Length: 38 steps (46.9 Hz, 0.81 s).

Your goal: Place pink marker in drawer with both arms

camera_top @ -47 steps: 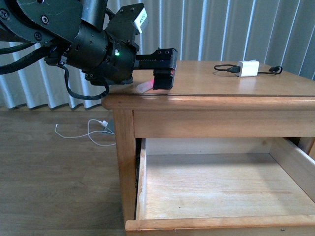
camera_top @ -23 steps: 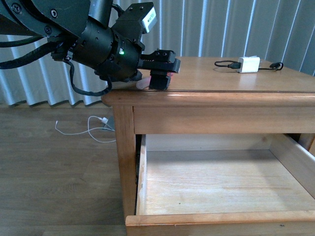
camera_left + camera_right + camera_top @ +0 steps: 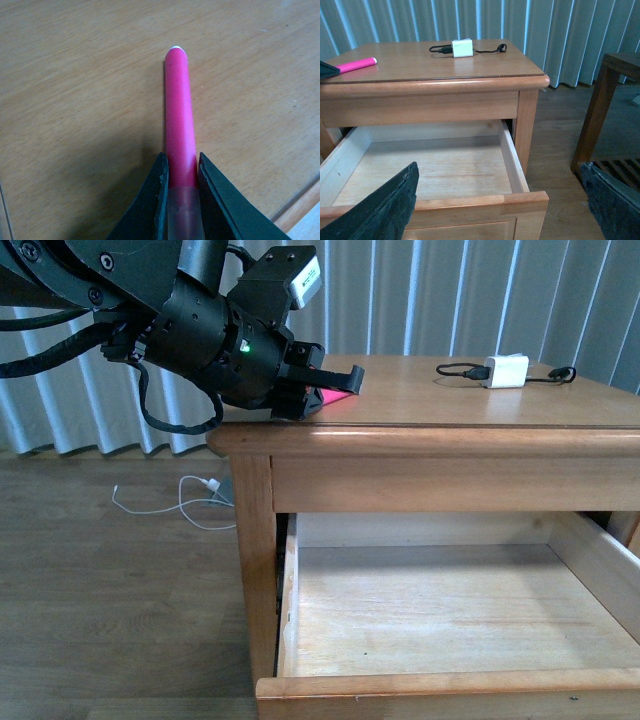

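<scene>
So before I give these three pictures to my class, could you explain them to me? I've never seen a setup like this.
It is a robot with two black arms. The front view looks out from its body; the other two come from a camera on each wrist. The left gripper is shut on the pink marker, at its capped end, on the nightstand top, where a white charger also lies. The right gripper is open, holding nothing, facing the pulled-out drawer.

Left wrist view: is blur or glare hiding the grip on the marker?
Left wrist view: no glare, pink marker crisp in the left gripper, soft shadow beside it. Front view: pale sheen on the nightstand edge. Right wrist view: right gripper fingers blurred.
</scene>
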Each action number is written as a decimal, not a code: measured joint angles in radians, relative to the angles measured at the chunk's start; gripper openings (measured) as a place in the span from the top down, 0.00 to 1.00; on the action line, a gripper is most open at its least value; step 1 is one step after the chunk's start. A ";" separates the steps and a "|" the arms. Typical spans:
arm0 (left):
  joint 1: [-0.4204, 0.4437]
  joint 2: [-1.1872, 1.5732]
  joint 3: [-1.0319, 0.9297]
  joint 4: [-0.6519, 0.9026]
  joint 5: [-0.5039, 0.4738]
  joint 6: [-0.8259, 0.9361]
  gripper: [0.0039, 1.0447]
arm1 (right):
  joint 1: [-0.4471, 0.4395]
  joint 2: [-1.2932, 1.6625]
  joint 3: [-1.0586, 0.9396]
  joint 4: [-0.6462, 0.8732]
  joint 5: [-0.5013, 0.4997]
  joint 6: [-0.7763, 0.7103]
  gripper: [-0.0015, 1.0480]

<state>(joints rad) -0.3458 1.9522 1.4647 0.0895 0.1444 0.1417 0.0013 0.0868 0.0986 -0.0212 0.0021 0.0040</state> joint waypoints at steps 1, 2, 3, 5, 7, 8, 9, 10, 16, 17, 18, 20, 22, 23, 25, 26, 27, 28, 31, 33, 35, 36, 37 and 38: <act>0.001 0.000 0.000 0.000 0.002 0.000 0.86 | 0.000 0.000 0.000 0.000 0.000 0.000 0.08; 0.003 0.000 0.000 0.000 0.006 0.000 0.86 | 0.000 0.000 0.000 0.000 0.000 0.000 0.08; 0.005 0.000 0.000 0.000 0.009 -0.001 0.86 | 0.000 0.000 0.000 0.000 0.000 0.000 0.08; 0.007 0.000 0.000 0.001 0.014 -0.004 0.86 | 0.000 0.000 0.000 0.000 0.000 0.000 0.08; 0.010 -0.001 0.000 0.002 0.021 -0.005 0.86 | 0.000 0.000 0.000 0.000 0.000 0.000 0.08; 0.013 -0.002 -0.002 0.004 0.029 -0.008 0.86 | 0.000 0.000 0.000 0.000 0.000 0.000 0.08; 0.017 -0.006 -0.007 0.009 0.041 -0.011 0.86 | 0.000 0.000 0.000 0.000 0.000 0.000 0.08; 0.019 -0.010 -0.012 0.011 0.049 -0.012 0.86 | 0.000 0.000 0.000 0.000 0.000 0.000 0.08; 0.037 -0.066 -0.086 0.039 0.143 -0.015 0.86 | 0.000 0.000 0.000 0.000 0.000 0.000 0.08; 0.040 -0.084 -0.105 0.043 0.165 -0.014 0.86 | 0.000 0.000 0.000 0.000 0.000 0.000 0.08; 0.042 -0.095 -0.117 0.045 0.179 -0.013 0.86 | 0.000 0.000 0.000 0.000 0.000 0.000 0.08; 0.045 -0.122 -0.142 0.050 0.209 -0.010 0.86 | 0.000 0.000 0.000 0.000 0.000 0.000 0.08; 0.048 -0.152 -0.167 0.053 0.239 -0.003 0.86 | 0.000 0.000 0.000 0.000 0.000 0.000 0.08; 0.049 -0.160 -0.174 0.054 0.246 -0.001 0.86 | 0.000 0.000 0.000 0.000 0.000 0.000 0.08; 0.050 -0.189 -0.199 0.054 0.271 0.010 0.86 | 0.000 0.000 0.000 0.000 0.000 0.000 0.08; 0.051 -0.203 -0.211 0.053 0.285 0.014 0.86 | 0.000 0.000 0.000 0.000 0.000 0.000 0.08; 0.051 -0.216 -0.222 0.053 0.300 0.018 0.86 | 0.000 0.000 0.000 0.000 0.000 0.000 0.08; 0.051 -0.229 -0.233 0.052 0.316 0.023 0.86 | 0.000 0.000 0.000 0.000 0.000 0.000 0.08; 0.050 -0.272 -0.275 0.034 0.378 0.045 0.86 | 0.000 0.000 0.000 0.000 0.000 0.000 0.08; 0.047 -0.286 -0.294 0.020 0.403 0.060 0.86 | 0.000 0.000 0.000 0.000 0.000 0.000 0.08; 0.040 -0.296 -0.311 0.002 0.417 0.085 0.86 | 0.000 0.000 0.000 0.000 0.000 0.000 0.08; 0.035 -0.297 -0.318 -0.004 0.417 0.097 0.86 | 0.000 0.000 0.000 0.000 0.000 0.000 0.08; 0.034 -0.297 -0.319 -0.005 0.415 0.100 0.86 | 0.000 0.000 0.000 0.000 0.000 0.000 0.08; 0.029 -0.295 -0.321 -0.005 0.410 0.103 0.86 | 0.000 0.000 0.000 0.000 0.000 0.000 0.08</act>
<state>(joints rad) -0.3164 1.6569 1.1435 0.0849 0.5541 0.2447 0.0013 0.0868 0.0986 -0.0212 0.0025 0.0040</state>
